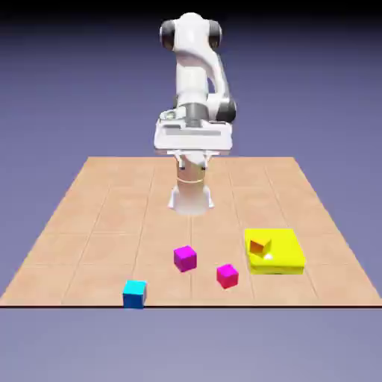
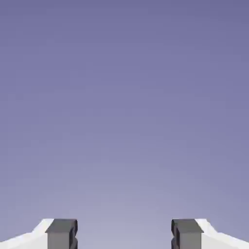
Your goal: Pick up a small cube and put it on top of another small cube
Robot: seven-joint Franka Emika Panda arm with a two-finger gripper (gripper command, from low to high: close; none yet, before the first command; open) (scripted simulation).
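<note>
gripper [image 2: 124,236]: wide apart, nothing between the tips, only backdrop in the hand view
magenta cube [image 1: 185,258]: on the table, mid front
red cube [image 1: 227,275]: just to its right in the exterior view
cyan cube [image 1: 134,293]: near the front edge
yellow block [image 1: 280,255]: flat, small orange cube [image 1: 259,246] on top

We see only the plain blue-violet backdrop [image 2: 124,97] filling the hand view, paler toward the bottom. Our gripper [image 2: 124,234] shows at the bottom edge, its two grey fingertips [image 2: 62,233] set wide apart with nothing between them.
</note>
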